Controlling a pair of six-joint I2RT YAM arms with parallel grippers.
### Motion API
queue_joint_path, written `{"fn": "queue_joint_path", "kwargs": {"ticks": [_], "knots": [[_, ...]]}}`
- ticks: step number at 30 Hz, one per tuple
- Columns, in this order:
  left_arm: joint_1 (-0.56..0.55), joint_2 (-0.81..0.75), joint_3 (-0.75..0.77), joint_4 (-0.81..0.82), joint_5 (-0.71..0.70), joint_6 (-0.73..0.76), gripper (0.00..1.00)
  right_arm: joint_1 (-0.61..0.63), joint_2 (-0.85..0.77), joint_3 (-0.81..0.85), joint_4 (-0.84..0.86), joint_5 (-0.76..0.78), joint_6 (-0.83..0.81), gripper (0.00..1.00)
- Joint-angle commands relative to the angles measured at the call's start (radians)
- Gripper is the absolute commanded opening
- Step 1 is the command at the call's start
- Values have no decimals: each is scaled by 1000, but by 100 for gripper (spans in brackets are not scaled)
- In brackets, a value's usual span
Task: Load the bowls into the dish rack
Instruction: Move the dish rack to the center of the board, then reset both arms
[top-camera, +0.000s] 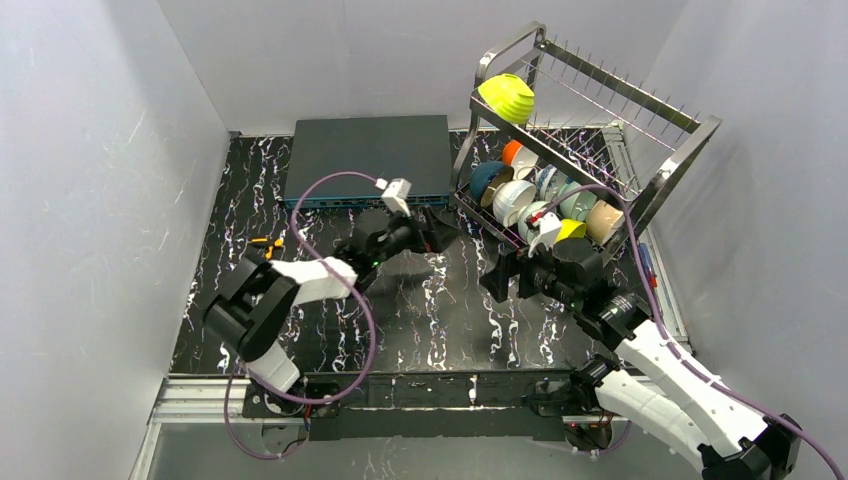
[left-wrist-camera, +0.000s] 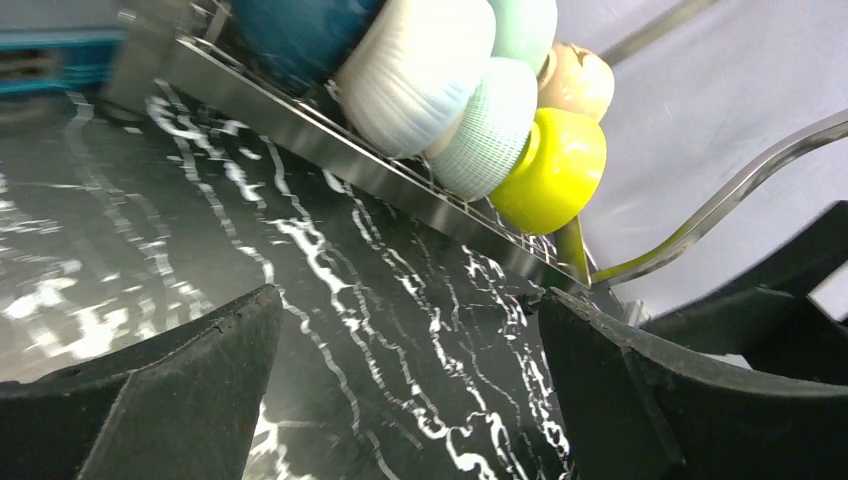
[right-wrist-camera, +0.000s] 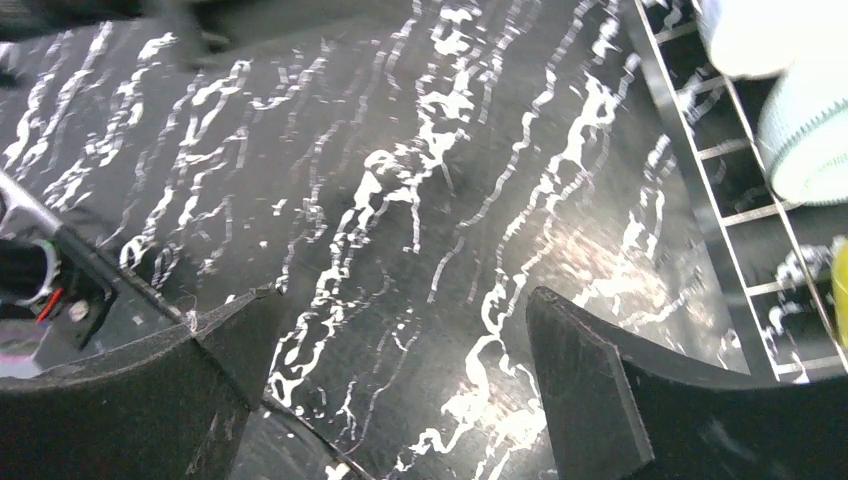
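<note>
Bowls (top-camera: 515, 200) being carried by dish rack (top-camera: 680, 150); left end effector (left-wrist-camera: 408, 300), right end effector (right-wrist-camera: 400, 295) being held spread, empty.

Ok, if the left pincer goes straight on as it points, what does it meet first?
Probably the low front rail of the dish rack, just below the white bowl; depth is unclear.

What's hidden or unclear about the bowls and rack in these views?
- Top view: lower-tier bowls overlap; the right arm and dish rack frame cover some, so no sure count.
- Left wrist view: dark blue bowl blurred, cut off by the top edge.
- Right wrist view: white bowl cut off by the top-right corner.
- Top view: small orange-yellow item beside the left arm, too small to identify.
</note>
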Motion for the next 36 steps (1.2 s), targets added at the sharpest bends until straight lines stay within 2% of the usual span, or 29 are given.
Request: {"fn": "queue_joint_path", "kwargs": {"ticks": [1,4,9,13,17,24,31,36], "knots": [[61,-212,-140,-65,-56,133,98,-5,-46,-64,27,203,110,99],[119,-387,-194,-232,-79,254,98,-5,-89,-139,78,328,129,99],[227,-620,-208,-550,-147,438,98,-7,-133,-230,227,464,-44,99],[329,-733,-200,-716,-169,509,98,-10,-94,-252,289,554,-172,99],[413,-791,-207,-802,-193,524,98,-28,-35,-293,367,596,-216,99],[485,-834,-256,-788,-333,472,98,-133,-76,-444,578,627,-297,99],[486,-874,-399,-611,-467,494,98,-266,-120,-564,751,648,-333,99],[488,-857,-462,-550,-566,541,98,-331,-47,-681,959,637,-319,99]]}}
